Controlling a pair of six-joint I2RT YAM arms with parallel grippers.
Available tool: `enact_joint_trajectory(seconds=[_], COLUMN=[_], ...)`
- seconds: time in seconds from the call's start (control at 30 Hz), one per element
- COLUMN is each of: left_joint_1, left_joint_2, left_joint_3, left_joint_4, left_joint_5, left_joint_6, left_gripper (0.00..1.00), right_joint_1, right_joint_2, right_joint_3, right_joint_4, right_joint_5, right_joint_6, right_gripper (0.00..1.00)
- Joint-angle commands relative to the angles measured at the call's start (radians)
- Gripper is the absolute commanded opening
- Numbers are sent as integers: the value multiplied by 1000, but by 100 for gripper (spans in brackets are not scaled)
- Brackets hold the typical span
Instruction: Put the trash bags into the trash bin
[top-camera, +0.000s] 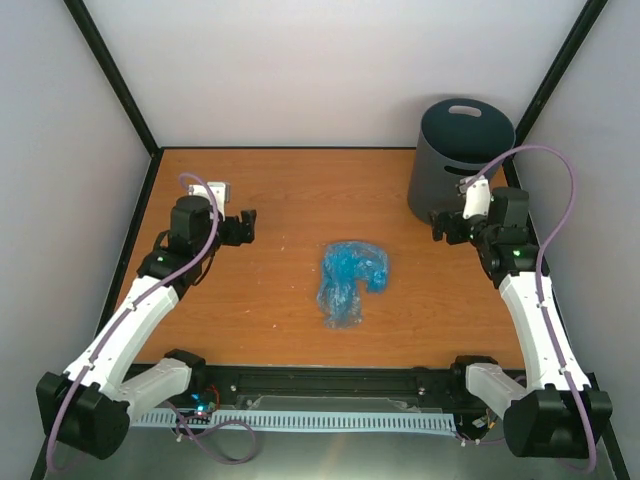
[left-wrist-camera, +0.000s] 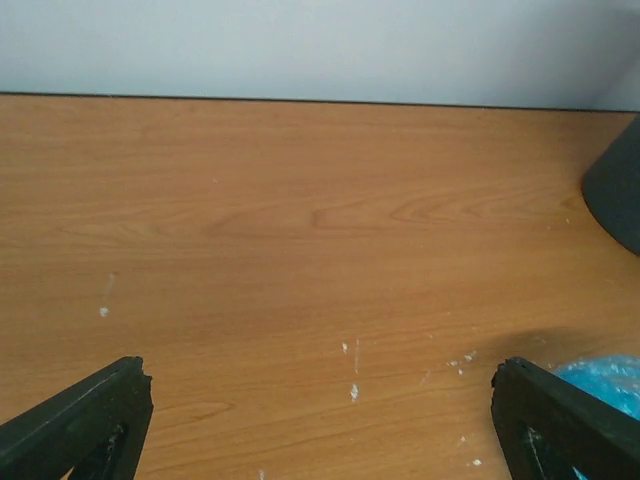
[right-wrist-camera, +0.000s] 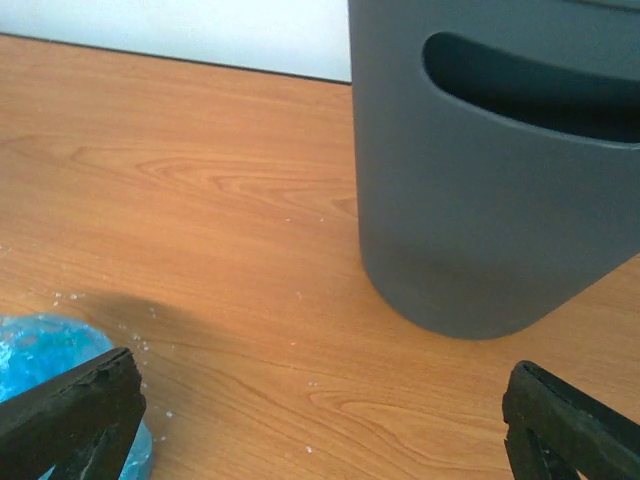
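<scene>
Lying on the table (top-camera: 280, 190) between left claw (top-camera: 249, 228) and right claw (top-camera: 436, 226), bag (top-camera: 352, 280) runs near-to-far, slightly closer to the right one. Both claws gape wide, empty; bin (top-camera: 455, 165) stands just behind right claw.

Open tabletop (top-camera: 280, 190) round trash bag (top-camera: 352, 280); trash bin (top-camera: 462, 160), base up, just beyond right claw (top-camera: 436, 226).

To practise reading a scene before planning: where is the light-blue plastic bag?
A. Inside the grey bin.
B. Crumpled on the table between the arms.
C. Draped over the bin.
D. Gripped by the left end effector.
B: the top view shows the trash bag lying crumpled on the table, apart from the trash bin, the left end effector and the right end effector, both open.
</scene>
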Motion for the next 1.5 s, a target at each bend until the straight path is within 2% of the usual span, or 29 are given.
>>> enact_joint_trajectory(seconds=[0.0,0.1,0.27,0.3,0.43,0.53,0.67,0.73,0.8,0.9,0.97,1.03,1.1,1.23,1.33,1.47], left_joint_1=[-13,-18,-32,-49,-157,-246,-337,-350,-355,-357,-357,-357,-359,-362,-376,-425], left_joint_2=[18,25,67,63,59,135,151,100,20,-57,-61,-46,-42,-102,-61,32], left_joint_3=[-25,-73,-165,-185,-263,-249,-172,-137,-154,-152,-125,-110,-117,-236,-272,-291], left_joint_4=[54,130,214,210,263,262,207,162,127,101,55,-4,-29,94,140,211], left_joint_5=[105,170,266,236,180,192,158,167,199,268,262,188,211,334,402,378], left_joint_6=[-27,-47,4,12,50,71,88,73,60,42,28,-27,-109,-249,-267,-276], left_gripper=[92,89,75,74,75,76,78,79,84,87,87,85,81,80,79,79], right_joint_1=[18,23,28,29,31,32,33,35,36,47,68,88,94,122,146,176], right_joint_2=[10,39,163,185,258,286,226,184,147,147,182,210,214,243,301,394], right_joint_3=[-7,12,75,67,24,31,-8,-6,-5,18,56,84,71,39,25,11], right_joint_4=[-8,-51,-165,-177,-194,-223,-230,-256,-257,-291,-378,-439,-442,-399,-379,-318], right_joint_5=[-25,-74,-183,-224,-389,-447,-497,-498,-482,-457,-425,-366,-351,-343,-328,-266], right_joint_6=[-58,-143,-248,-269,-331,-345,-380,-398,-391,-378,-434,-482,-504,-512,-516,-502], right_gripper=[98,99,99,97,92,90,89,90,93,92,90,88,88,89,89,87])
